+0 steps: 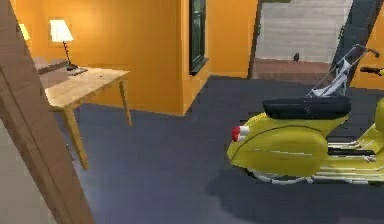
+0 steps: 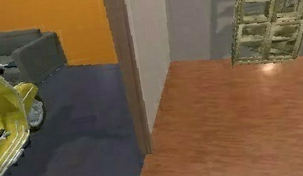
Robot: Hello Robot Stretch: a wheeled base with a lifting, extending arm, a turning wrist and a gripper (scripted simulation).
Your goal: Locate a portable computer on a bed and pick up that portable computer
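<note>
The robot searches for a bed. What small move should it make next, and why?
Probably drive forward slightly toward the pale opening, keeping clear of the yellow motor scooter: this room holds a light wooden table with a lamp, so the bed likely lies elsewhere.

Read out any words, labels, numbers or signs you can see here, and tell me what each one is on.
None can be read.
The scooter shows plain yellow panels with no legible badge or plate.
The table, lamp and shelf carry no print that can be made out.
</note>
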